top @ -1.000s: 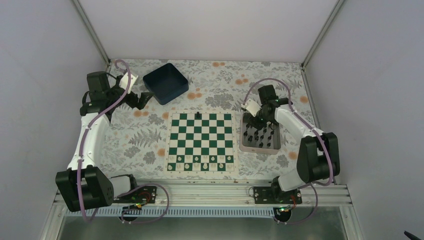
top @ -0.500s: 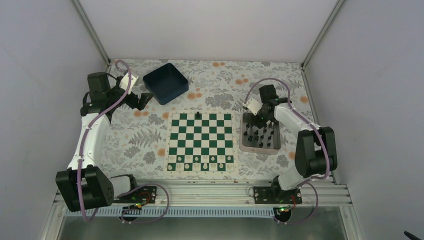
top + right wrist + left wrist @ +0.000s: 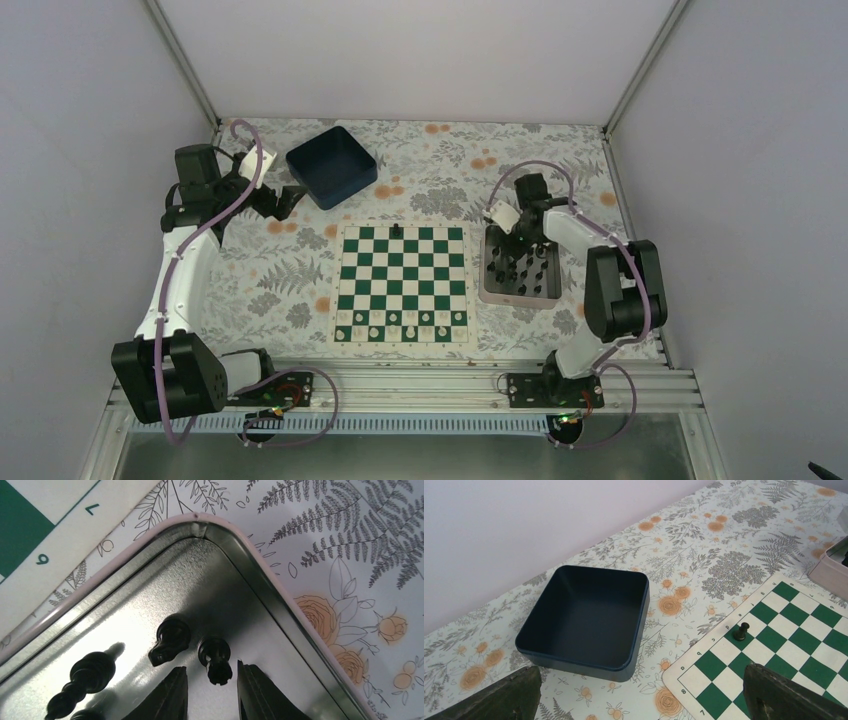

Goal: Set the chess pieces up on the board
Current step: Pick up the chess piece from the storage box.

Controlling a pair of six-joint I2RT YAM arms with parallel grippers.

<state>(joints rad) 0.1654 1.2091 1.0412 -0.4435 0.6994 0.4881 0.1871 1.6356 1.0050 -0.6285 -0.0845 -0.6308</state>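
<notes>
To lift it toward the board (image 3: 402,283), the right gripper (image 3: 211,674) straddled a black chess piece (image 3: 215,657) in the tray (image 3: 210,580) corner, narrowly open, seemingly not yet pinching; the left gripper (image 3: 639,697) hung wide open, empty.

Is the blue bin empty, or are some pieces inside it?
Empty. In the left wrist view the bin shows its whole dark floor bare, with no piece inside.
</notes>
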